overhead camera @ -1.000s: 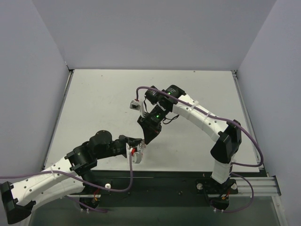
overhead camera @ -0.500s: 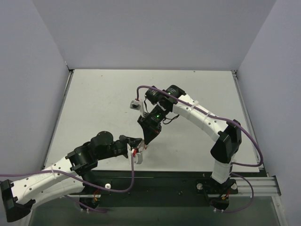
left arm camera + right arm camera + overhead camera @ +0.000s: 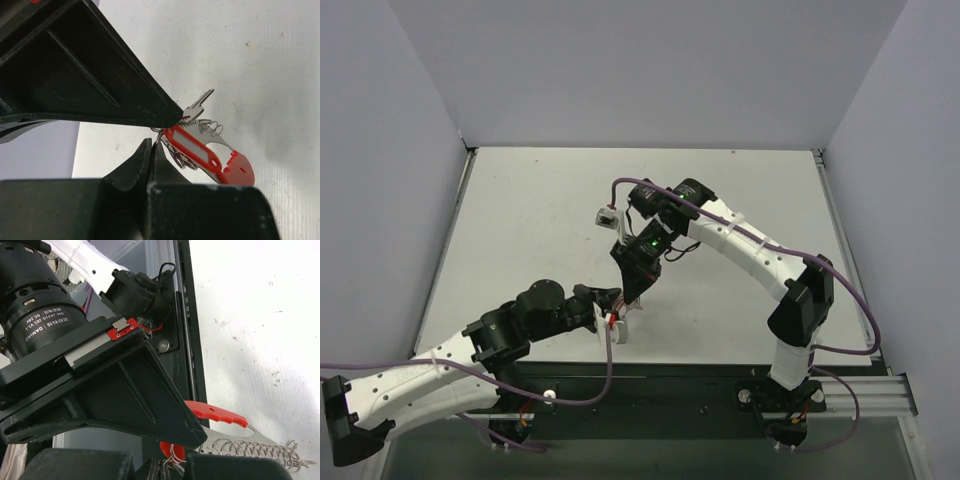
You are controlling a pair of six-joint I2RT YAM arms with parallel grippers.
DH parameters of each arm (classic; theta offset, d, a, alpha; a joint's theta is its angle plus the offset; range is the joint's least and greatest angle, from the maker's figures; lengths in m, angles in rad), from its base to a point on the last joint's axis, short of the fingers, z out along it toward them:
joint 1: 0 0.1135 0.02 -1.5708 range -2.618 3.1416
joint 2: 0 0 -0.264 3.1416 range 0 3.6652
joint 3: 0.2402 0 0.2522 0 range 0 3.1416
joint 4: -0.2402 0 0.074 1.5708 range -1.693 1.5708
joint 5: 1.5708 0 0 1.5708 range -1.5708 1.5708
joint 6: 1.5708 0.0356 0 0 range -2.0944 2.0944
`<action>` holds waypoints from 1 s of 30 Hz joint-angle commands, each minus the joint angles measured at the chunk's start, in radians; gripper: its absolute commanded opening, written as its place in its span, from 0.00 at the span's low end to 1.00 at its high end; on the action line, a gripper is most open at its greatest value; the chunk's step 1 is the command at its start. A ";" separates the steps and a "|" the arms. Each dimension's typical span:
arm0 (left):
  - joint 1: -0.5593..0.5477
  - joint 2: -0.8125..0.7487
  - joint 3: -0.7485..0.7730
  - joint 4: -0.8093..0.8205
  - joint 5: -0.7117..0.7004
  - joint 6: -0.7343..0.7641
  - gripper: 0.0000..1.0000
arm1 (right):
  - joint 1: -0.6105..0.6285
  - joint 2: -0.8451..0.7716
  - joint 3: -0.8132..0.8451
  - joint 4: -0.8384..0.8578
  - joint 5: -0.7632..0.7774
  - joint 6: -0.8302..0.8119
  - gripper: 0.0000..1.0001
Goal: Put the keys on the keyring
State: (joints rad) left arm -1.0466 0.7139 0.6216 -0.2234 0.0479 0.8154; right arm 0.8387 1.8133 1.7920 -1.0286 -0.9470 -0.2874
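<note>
1. The left hand (image 3: 605,316) reaches in from the near left, well above the tabletop (image 3: 520,230) and close to its near edge. The right hand (image 3: 632,292) points down toward it from farther back, and the two tips are just beside each other.
2. In the left wrist view, the left hand's fingers are pressed together. They pinch the keyring (image 3: 235,162) by a thin wire ring caught in the seam at their tips.
3. From that pinch the keyring juts away from the fingers. First comes a red tag (image 3: 192,150) with a white label, with small silver rings (image 3: 177,159) under it.
4. A silver key (image 3: 200,101) sticks out past the upper fingertip, just above the tag.
5. In the right wrist view, the right hand's fingers are also pressed together. A red piece and wire loops sit right at their tips, but whether they are gripped cannot be told.
6. The red arc (image 3: 216,414) and the silver band (image 3: 262,434) extend from behind the left hand's finger, with the spring coil (image 3: 250,449) alongside below them.
</note>
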 commanded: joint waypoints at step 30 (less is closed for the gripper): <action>-0.055 0.016 0.112 0.121 -0.059 -0.090 0.00 | 0.026 -0.218 -0.144 0.278 -0.262 -0.050 0.00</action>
State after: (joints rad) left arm -1.0958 0.7071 0.6704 -0.2085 -0.0166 0.7525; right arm 0.8299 1.6485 1.6581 -0.8471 -0.9848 -0.3046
